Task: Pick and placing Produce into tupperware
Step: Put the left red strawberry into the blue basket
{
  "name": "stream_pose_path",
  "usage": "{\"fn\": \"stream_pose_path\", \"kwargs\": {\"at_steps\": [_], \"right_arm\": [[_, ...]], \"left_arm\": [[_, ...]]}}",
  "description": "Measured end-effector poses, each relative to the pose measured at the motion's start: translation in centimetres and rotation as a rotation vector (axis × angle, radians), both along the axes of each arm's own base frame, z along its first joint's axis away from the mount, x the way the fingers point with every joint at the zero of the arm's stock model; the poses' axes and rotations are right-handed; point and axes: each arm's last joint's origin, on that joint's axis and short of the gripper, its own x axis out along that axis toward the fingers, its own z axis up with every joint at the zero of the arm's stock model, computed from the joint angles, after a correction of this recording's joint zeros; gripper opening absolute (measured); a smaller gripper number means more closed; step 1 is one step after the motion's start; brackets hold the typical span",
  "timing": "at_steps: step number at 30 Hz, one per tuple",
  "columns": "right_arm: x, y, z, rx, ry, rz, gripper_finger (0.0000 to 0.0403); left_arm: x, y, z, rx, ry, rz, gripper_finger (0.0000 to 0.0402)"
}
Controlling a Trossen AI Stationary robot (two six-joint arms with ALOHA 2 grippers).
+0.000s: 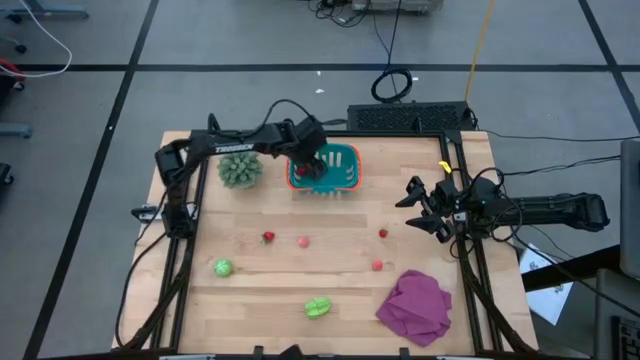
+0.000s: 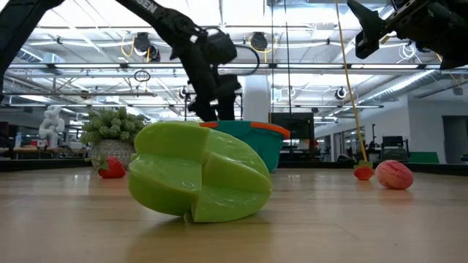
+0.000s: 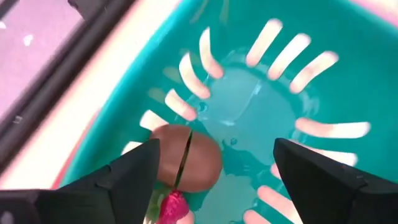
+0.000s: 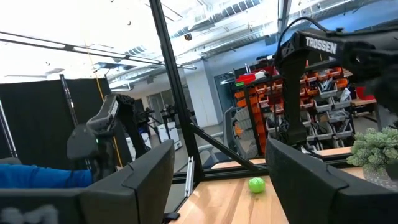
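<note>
A ridged light-green fruit (image 2: 199, 174) fills the low view's foreground, lying on the wooden surface (image 1: 330, 262); from above it sits at lower centre (image 1: 318, 307). A second green piece (image 1: 222, 267) lies at lower left, and four small red pieces are scattered across the middle: (image 1: 268, 237), (image 1: 303, 241), (image 1: 383, 233), (image 1: 377, 265). The tupperware (image 1: 347, 160), a teal tub with an orange-red rim, stands at upper centre beside a spiky grey-green plant (image 1: 240, 168). Inside it, the left wrist view shows a brown oval piece (image 3: 186, 157) resting on the slotted base, with a small red piece (image 3: 173, 206) touching its lower edge.

The left tool (image 1: 312, 168) hangs directly over the tub, its fingers spread wide and holding nothing, the brown oval just below and toward one finger (image 3: 134, 171). The right tool (image 1: 425, 208) waits at centre right, raised, fingers apart and empty. By position, the two red pieces toward the right lie nearer it, while both green pieces lie nearer the left arm. A magenta cloth (image 1: 415, 306) sits at lower right.
</note>
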Motion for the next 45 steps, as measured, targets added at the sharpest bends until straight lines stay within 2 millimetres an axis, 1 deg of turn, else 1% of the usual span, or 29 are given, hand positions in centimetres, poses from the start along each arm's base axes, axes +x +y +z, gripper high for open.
{"fn": "stream_pose_path", "kwargs": {"at_steps": [3,5,8,11,15,19,22,24,27,30,34,38,40,43,45], "right_arm": [[0.0,0.0,0.0,-0.001,-0.001,0.000,0.0242],[0.0,0.0,0.0,-0.001,-0.001,0.000,0.0242],[0.0,0.0,0.0,-0.002,-0.001,0.000,0.0242],[0.0,0.0,0.0,-0.002,-0.001,0.000,0.0242],[0.0,0.0,0.0,-0.001,-0.002,0.000,0.0242],[0.0,0.0,0.1,-0.001,-0.006,0.001,0.0242],[0.0,0.0,0.0,0.000,-0.002,0.001,0.0242],[0.0,0.0,0.0,0.000,0.000,0.001,0.0242],[0.0,0.0,0.0,0.000,0.000,0.001,0.0242],[0.0,0.0,0.0,0.000,-0.001,0.001,0.0242],[0.0,0.0,0.0,0.000,0.000,0.002,0.0242],[0.0,0.0,0.0,0.000,0.000,0.002,0.0242],[0.0,0.0,0.0,0.000,0.000,0.002,0.0242],[0.0,0.0,0.0,0.000,0.000,0.002,0.0242],[0.0,0.0,0.0,0.000,0.000,0.002,0.0242]], "left_arm": [[-0.6,-0.6,2.2,0.016,-0.050,-0.002,0.0317],[-1.2,-1.5,3.8,0.013,-0.078,-0.004,0.0316],[-1.9,-3.7,5.7,-0.019,-0.097,-0.037,0.0311],[-2.4,-6.8,6.9,-0.062,-0.068,-0.077,0.0306],[-2.6,-12.0,7.3,-0.121,-0.005,-0.158,0.0304],[-2.7,-17.0,7.1,-0.146,0.057,-0.236,0.0305],[-3.2,-19.6,6.7,-0.106,0.125,-0.251,0.0301],[-3.6,-20.6,6.4,-0.076,0.155,-0.227,0.0299],[-4.5,-21.0,5.2,-0.095,0.238,-0.140,0.0299],[-5.3,-21.0,3.0,-0.125,0.301,-0.093,0.0298],[-6.6,-20.0,-0.2,-0.140,0.408,-0.027,0.0296],[-7.9,-18.8,-2.4,-0.149,0.485,0.039,0.0296],[-8.3,-18.3,-3.4,-0.162,0.497,0.064,0.0296],[-8.5,-17.9,-5.1,-0.238,0.461,0.052,0.0296],[-8.7,-17.9,-5.9,-0.257,0.435,0.050,0.0296]]}}
